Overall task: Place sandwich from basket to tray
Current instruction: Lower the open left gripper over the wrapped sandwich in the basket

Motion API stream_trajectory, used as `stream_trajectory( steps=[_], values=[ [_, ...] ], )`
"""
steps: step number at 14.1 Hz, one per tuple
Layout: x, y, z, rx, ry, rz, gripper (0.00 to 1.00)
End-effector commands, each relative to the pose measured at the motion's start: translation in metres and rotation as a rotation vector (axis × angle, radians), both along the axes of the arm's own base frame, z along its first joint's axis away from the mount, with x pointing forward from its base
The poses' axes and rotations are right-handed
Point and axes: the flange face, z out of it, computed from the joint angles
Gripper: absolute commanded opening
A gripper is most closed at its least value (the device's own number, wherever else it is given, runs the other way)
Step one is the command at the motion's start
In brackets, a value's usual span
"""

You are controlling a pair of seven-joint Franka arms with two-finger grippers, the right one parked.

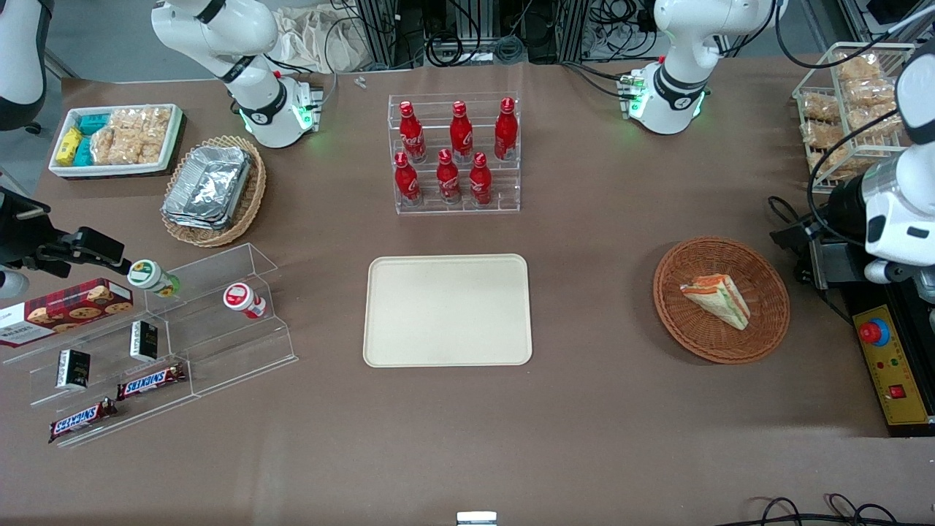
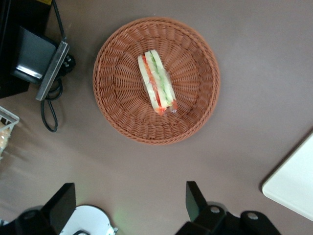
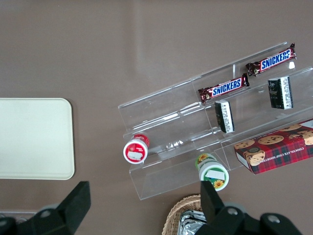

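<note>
One sandwich (image 1: 719, 297) lies in the round reddish-brown wicker basket (image 1: 760, 270), a pale triangular wedge resting on its side with orange, red and green filling layers showing along its cut face. The basket sits on the brown table (image 1: 584, 409) toward the working arm's end. In the left wrist view the sandwich (image 2: 156, 82) lies near the middle of the basket (image 2: 117, 98), with nothing touching it.

The claw (image 2: 131, 205) hangs above the bare table just beside the basket, its two dark fingers (image 2: 194, 199) spread wide apart and holding nothing. It is clear of both the wicker rim and the sandwich. In the front view the working arm's white and black wrist shows at the table's edge near the basket, but the claw itself cannot be made out there.

The cream-beige tray (image 1: 447, 310) lies flat at the middle of the table, well apart from the basket, with nothing on it; one rounded corner of the tray (image 2: 293, 181) shows in the left wrist view. Farther from the front camera than the tray stands a clear stepped rack with six red soda bottles (image 1: 453, 150). Beside the basket, at the table's edge, sits a yellow control box with a red emergency button (image 1: 874, 332).
</note>
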Motion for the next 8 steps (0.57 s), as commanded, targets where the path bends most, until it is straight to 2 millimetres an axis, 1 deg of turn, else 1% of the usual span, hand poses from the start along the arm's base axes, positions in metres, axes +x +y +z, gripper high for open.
stream_trajectory(
  steps=[1, 3, 5, 7, 8],
  values=[
    [-0.011, 0.007, -0.041, 0.019, -0.003, 0.070, 1.00],
    [-0.011, 0.007, -0.069, 0.031, -0.008, 0.131, 1.00],
    [-0.013, 0.006, -0.105, 0.041, -0.008, 0.195, 1.00],
    [-0.010, 0.005, -0.141, 0.058, -0.010, 0.274, 1.00],
    [-0.008, 0.003, -0.157, 0.064, -0.013, 0.293, 1.00]
  ],
)
